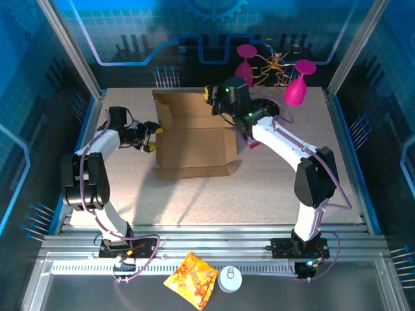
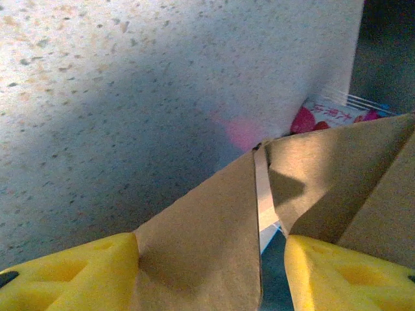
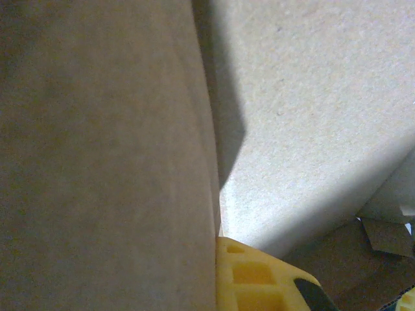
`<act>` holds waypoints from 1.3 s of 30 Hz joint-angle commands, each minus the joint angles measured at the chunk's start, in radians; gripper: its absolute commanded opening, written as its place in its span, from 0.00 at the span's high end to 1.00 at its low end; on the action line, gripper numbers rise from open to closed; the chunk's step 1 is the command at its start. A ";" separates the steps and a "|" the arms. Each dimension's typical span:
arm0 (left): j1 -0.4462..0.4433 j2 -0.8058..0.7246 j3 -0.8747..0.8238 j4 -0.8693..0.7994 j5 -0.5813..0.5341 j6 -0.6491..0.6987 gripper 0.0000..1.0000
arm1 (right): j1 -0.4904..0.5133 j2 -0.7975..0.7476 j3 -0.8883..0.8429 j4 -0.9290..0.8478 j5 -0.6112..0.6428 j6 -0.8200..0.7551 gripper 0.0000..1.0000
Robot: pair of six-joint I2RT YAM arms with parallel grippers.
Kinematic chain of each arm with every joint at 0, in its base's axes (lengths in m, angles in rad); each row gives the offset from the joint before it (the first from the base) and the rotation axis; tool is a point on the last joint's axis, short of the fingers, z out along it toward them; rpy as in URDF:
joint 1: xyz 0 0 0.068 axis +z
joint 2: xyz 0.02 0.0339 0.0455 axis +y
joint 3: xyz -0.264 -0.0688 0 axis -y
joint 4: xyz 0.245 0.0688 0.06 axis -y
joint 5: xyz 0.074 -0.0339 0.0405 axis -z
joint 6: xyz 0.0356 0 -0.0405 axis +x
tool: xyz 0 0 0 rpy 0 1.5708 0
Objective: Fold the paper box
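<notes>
The paper box (image 1: 194,148) lies in the middle of the table as brown cardboard, its base flat and its back panel (image 1: 188,109) standing up. At the box's left edge my left gripper (image 1: 150,137) is open around a side flap (image 2: 207,246). The flap touches the left yellow finger (image 2: 71,272), and a gap separates it from the right finger (image 2: 343,275). My right gripper (image 1: 217,97) is shut on the top right edge of the raised back panel (image 3: 104,155). One yellow finger (image 3: 259,278) presses against that panel; the other is hidden behind it.
Two pink goblets (image 1: 245,59) (image 1: 298,84) and a gold wire ornament (image 1: 275,65) stand at the back right. A pink packet (image 1: 251,142) lies by the box's right side. An orange snack packet (image 1: 191,280) and a white round lid (image 1: 229,278) rest by the near rail.
</notes>
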 commanded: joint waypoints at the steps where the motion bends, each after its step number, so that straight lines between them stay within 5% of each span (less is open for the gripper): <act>1: -0.011 -0.037 0.038 -0.112 -0.027 0.070 0.38 | 0.015 0.001 -0.002 0.024 -0.018 0.025 1.00; 9: -0.011 -0.236 0.039 -0.197 -0.184 0.018 0.30 | 0.004 -0.010 -0.040 0.027 -0.004 0.007 1.00; 15: 0.008 -0.356 -0.021 -0.262 -0.281 -0.060 0.37 | 0.004 -0.001 -0.040 0.035 -0.007 -0.001 1.00; 20: 0.039 -0.422 -0.017 -0.226 -0.288 -0.128 0.49 | 0.004 0.009 -0.042 0.049 -0.028 -0.021 1.00; 31: 0.111 -0.383 -0.032 -0.089 -0.219 -0.424 0.52 | 0.010 0.014 -0.065 0.036 -0.046 -0.057 1.00; 36: 0.067 -0.430 -0.130 -0.018 -0.205 -0.666 0.68 | 0.007 0.019 -0.065 0.043 -0.035 -0.053 1.00; 39: 0.010 -0.448 -0.158 -0.061 -0.233 -0.654 0.78 | 0.004 0.023 -0.053 0.031 -0.035 -0.046 1.00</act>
